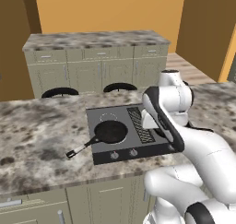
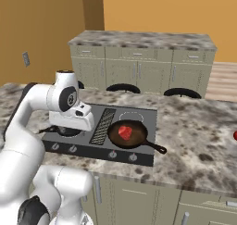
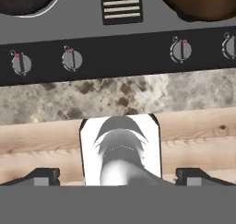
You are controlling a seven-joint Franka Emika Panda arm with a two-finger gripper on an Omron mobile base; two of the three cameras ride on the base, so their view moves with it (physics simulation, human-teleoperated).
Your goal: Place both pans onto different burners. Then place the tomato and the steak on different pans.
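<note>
**Tomato (image 2: 235,135) lies far right of the gripper**

Black pan (image 1: 110,132) sits empty on a left burner. The gripper (image 3: 118,178) hangs above the cooktop's (image 2: 92,147) front edge, jaws spread wide, holding nothing. Brown pan (image 2: 132,137) holds the steak (image 2: 125,132). The tomato rests on the counter (image 2: 199,140), well apart.

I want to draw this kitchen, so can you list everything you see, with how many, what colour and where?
Black pan: one, black, on the cooktop's left burner, handle over the counter.
Brown pan: one, brown inside, on the right burner.
Steak: one, red-pink, in the brown pan.
Tomato: one, red, at the counter's far right edge.
Cooktop: one, dark grey, in the counter.
Knobs: four, grey, front strip.
Counter: one, speckled grey.
Claw: one, open, empty.
</note>
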